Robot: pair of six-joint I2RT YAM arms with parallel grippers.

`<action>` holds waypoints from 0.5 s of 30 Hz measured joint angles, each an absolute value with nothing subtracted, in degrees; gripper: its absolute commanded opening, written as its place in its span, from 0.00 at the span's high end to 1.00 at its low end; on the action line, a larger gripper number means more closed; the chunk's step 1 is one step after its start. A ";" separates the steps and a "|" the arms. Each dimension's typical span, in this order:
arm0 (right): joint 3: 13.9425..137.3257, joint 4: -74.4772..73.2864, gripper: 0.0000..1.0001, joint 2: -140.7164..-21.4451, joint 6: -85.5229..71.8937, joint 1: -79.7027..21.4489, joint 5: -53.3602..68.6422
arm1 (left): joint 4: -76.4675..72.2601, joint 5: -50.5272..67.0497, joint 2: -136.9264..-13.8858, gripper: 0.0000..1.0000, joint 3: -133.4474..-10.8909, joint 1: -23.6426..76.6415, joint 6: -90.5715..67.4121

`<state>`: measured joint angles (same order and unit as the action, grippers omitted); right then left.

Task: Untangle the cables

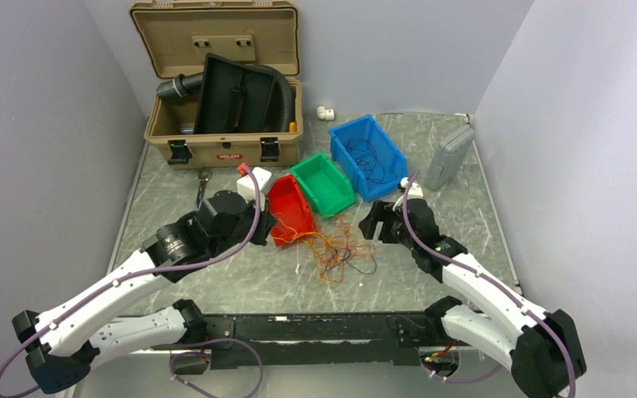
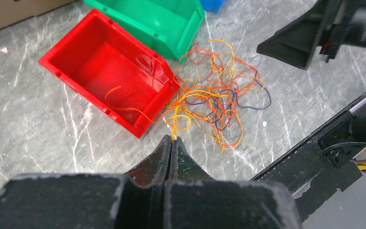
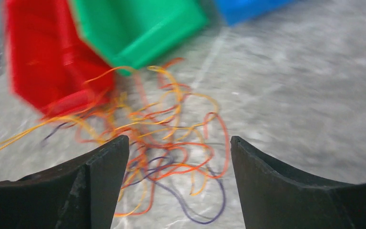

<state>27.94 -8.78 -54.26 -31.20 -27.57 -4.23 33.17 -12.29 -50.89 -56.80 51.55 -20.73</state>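
the cables (image 2: 209, 102) looked light, limp, snaggy; left gripper (image 2: 171, 141) was clamped on orange edge strands, right gripper (image 3: 178, 143) gaped; a loose outer loop seemed the best hold.

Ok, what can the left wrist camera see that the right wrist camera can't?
Only the left wrist view shows the left claw, shut with orange strands at its tip, and the floor inside the red bin. The right wrist view shows the right claw with its fingers spread wide open. Both show the right claw, the cables, the red bin and the green bin.
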 measured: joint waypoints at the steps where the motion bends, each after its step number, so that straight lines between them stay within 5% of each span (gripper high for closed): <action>1: 27.59 -7.11 0.17 -53.01 -29.95 -28.05 -1.28 | 33.52 -12.32 -50.72 1.00 -56.40 51.57 -20.86; 7: 28.08 -1.87 0.12 -53.89 -24.71 -34.81 7.97 | 34.54 -12.34 -49.87 1.00 -56.31 51.55 -20.88; 15: 30.39 -1.28 0.10 -64.05 -23.51 -47.75 4.71 | 35.35 -11.88 -51.70 1.00 -59.11 51.57 -20.91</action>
